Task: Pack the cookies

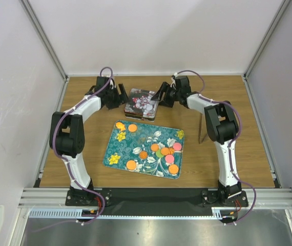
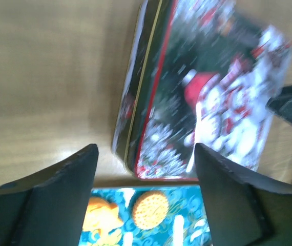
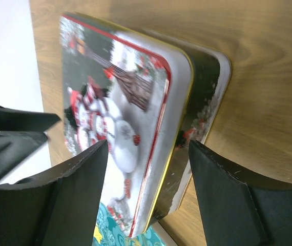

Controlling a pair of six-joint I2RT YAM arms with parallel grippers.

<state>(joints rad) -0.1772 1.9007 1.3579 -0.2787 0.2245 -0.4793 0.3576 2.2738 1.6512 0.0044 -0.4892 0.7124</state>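
Note:
The cookies lie on a teal flowered tray (image 1: 116,146): several orange discs such as one at the far left (image 1: 132,127), two pink ones (image 1: 177,146) and a green one (image 1: 159,153). A closed tin with a snowman lid (image 1: 142,104) stands just behind the tray. My left gripper (image 1: 121,97) is open at the tin's left side. In its wrist view the tin's near corner (image 2: 207,92) lies ahead of the open gripper (image 2: 146,169), with an orange cookie (image 2: 149,209) below. My right gripper (image 1: 162,95) is open at the tin's right side, and in its wrist view the gripper (image 3: 148,164) straddles the tin's edge (image 3: 115,113).
The wooden table (image 1: 238,154) is bounded by white walls at the back and sides and a metal rail at the near edge. A corner of the tray (image 3: 110,233) shows under the tin in the right wrist view.

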